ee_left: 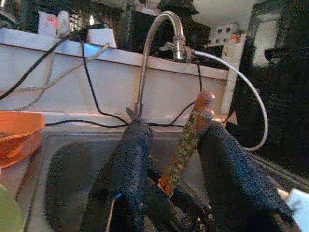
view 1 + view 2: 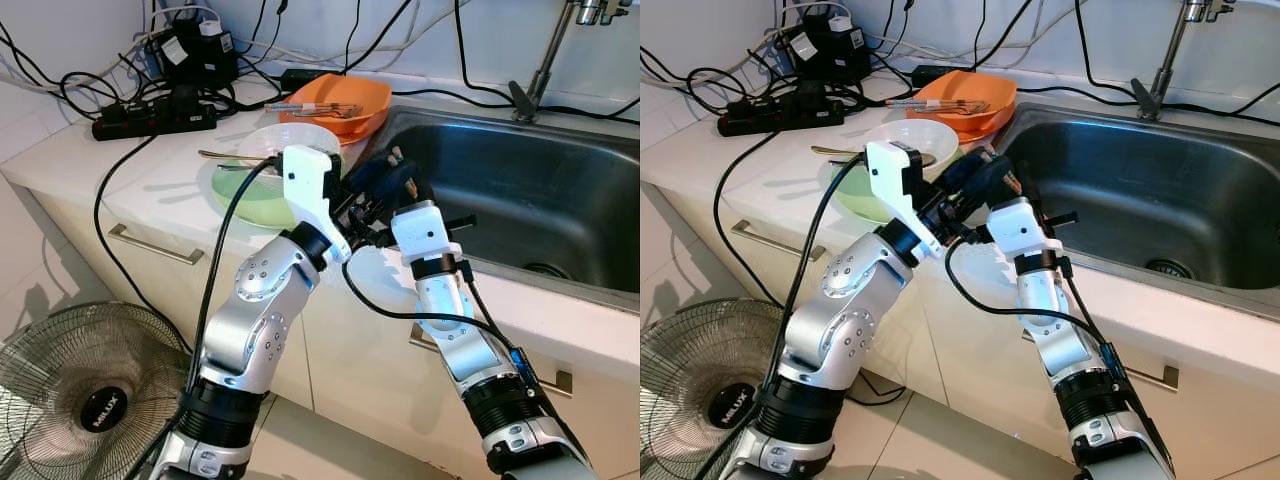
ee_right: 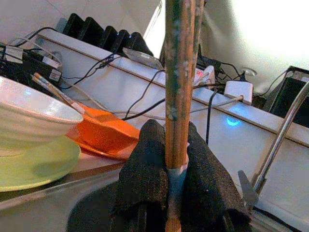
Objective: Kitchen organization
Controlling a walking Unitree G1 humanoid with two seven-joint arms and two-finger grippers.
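The right gripper [image 3: 176,166] is clamped on the chopsticks [image 3: 179,82], which point upright at the sink's [image 2: 520,190] near-left corner, between the left gripper's [image 1: 174,164] spread fingers.

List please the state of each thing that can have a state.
Chopsticks: upright, clamped by right gripper.
Left gripper: open around the chopsticks.
White bowl: stacked on green plate.
Orange bowl: holds utensils.
Sink: no water seen.
Fan: cannot tell.
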